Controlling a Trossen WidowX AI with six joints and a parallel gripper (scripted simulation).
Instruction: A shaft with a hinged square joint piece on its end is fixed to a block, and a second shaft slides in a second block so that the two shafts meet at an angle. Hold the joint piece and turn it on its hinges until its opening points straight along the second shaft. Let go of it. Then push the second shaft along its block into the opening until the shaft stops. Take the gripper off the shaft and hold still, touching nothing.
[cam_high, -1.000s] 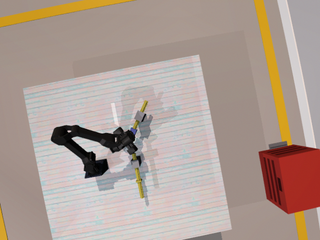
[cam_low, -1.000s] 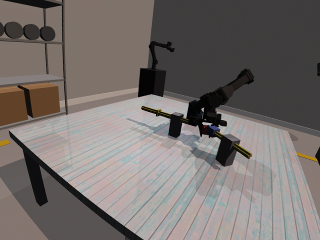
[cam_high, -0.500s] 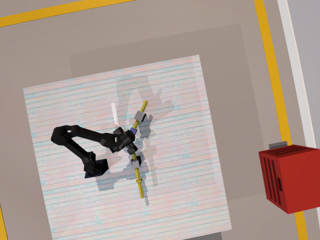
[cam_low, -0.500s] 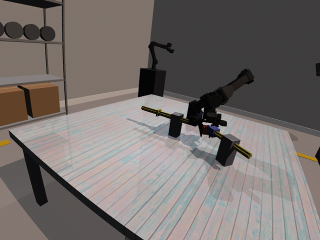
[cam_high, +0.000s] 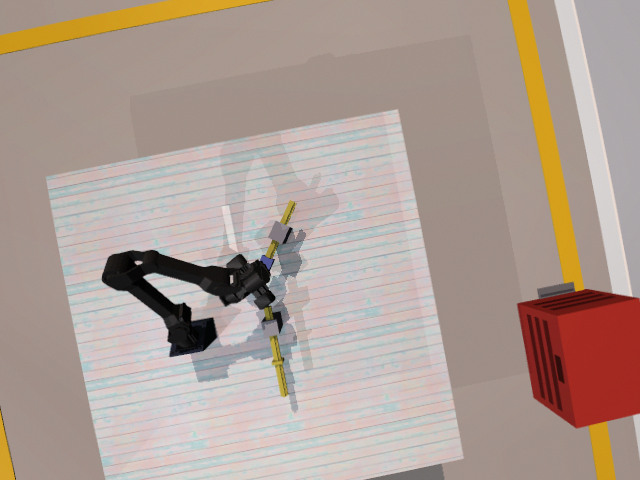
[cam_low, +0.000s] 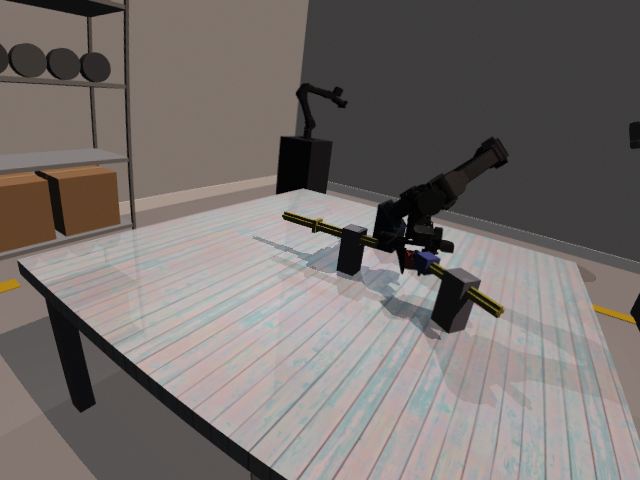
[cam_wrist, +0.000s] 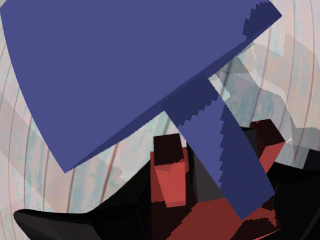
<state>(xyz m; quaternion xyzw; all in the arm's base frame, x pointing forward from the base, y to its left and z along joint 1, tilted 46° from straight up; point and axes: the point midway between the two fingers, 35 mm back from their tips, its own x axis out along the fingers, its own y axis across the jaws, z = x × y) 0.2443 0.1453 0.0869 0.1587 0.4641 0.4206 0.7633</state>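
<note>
Gripper (cam_high: 267, 283) (cam_low: 404, 254) (cam_wrist: 191, 159) clamped on the red square joint piece (cam_low: 410, 259) (cam_wrist: 212, 217), which sits at the end of the blue yoke (cam_high: 266, 262) (cam_low: 427, 261) (cam_wrist: 125, 60) on the first yellow shaft (cam_high: 288, 212) (cam_low: 484, 301), this shaft carried by its grey block (cam_high: 279, 231) (cam_low: 454, 300). Second yellow shaft (cam_high: 276, 351) (cam_low: 330, 228), collared, runs through the other grey block (cam_high: 270, 325) (cam_low: 351, 250), at an angle to the first; both blocks upright on the plank-patterned table (cam_high: 361, 335) (cam_low: 310, 361).
</note>
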